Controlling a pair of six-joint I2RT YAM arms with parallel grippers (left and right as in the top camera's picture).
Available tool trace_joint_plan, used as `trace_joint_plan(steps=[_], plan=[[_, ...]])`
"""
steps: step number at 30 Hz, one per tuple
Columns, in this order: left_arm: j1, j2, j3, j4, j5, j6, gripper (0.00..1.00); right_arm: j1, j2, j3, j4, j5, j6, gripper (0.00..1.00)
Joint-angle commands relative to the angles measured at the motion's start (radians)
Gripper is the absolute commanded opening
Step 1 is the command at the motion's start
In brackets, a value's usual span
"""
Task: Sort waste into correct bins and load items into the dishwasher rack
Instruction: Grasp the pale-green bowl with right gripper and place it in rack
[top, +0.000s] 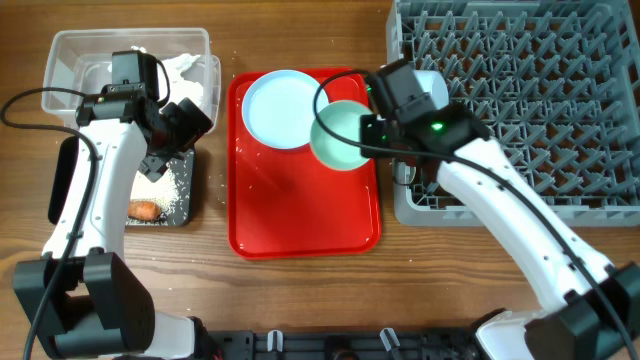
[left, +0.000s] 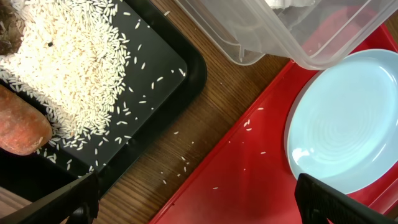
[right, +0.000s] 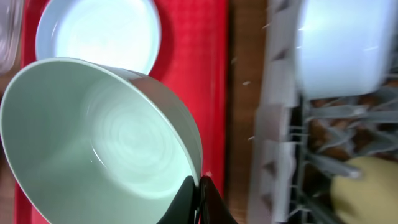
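The right gripper (right: 199, 186) is closed on the rim of the green bowl (right: 106, 143), tilted over the red tray (top: 300, 225) near the rack (top: 560, 100); the bowl looks stiff, smooth and probably slippery, so this thin rim needs firm pinch.

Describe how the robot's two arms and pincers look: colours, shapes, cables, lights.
The left arm and right arm have rounded white links and black joint blocks. A thin black cable loops beside each. A green light shows on the right wrist. The left pincer and right pincer are black.
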Motion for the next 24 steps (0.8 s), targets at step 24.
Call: trace_joint_plan(steps=[24], plan=[[0.002,-0.022,0.011,0.0,-0.014,-0.006,1.0,-0.266,0.098,0.051,0.784,0.972,-0.716,0.04]])
